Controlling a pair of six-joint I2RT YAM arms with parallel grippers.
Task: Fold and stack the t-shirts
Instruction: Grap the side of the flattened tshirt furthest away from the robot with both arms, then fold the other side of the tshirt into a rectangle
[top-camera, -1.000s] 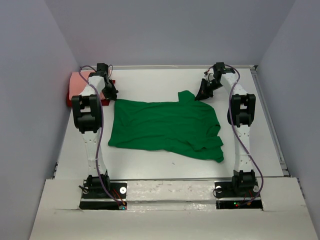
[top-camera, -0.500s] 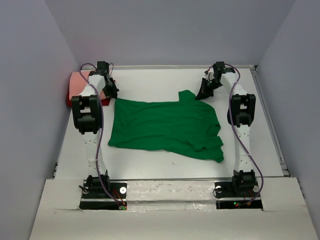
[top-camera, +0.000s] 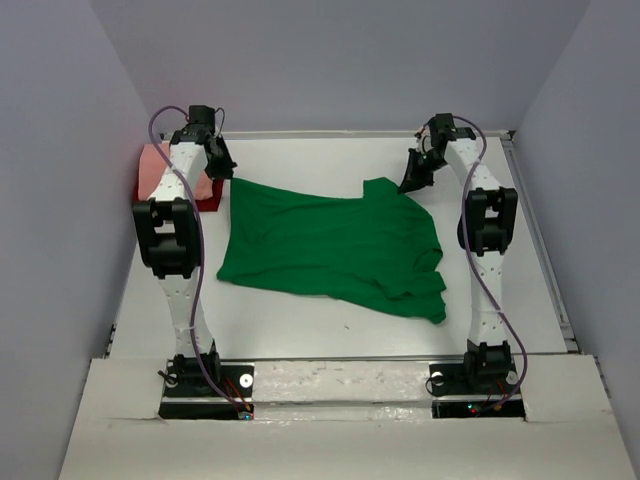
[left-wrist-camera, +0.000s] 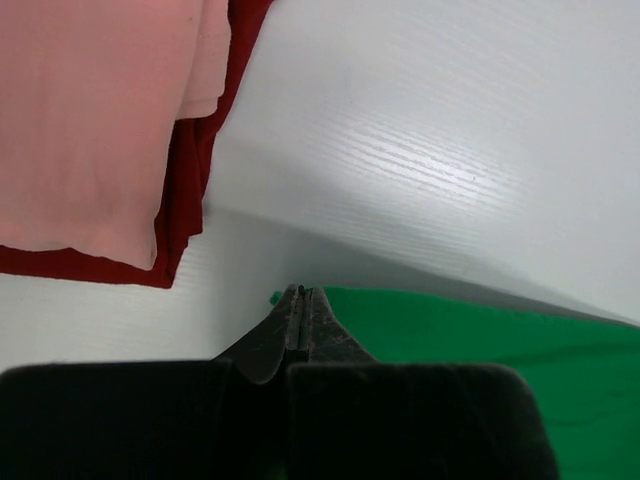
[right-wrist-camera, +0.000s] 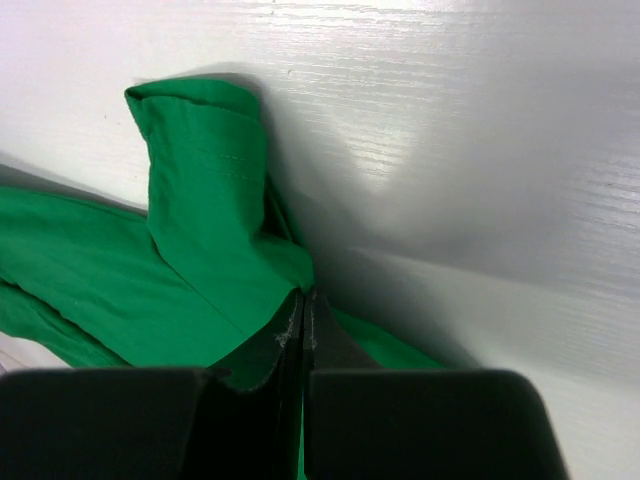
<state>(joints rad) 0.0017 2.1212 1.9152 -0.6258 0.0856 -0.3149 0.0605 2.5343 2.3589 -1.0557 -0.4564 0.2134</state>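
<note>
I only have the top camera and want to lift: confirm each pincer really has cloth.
Observer: Left wrist view: the left pincer is shut on a corner of the green t-shirt, a green sliver showing beside its tip.
Operator: Now the right.
Observer: The right pincer is shut on the green cloth at the base of a sleeve whose hem stitching shows.
Operator: Describe the stack.
Observer: The salmon-pink t-shirt lies folded on the dark red t-shirt, red edges showing beneath.
</note>
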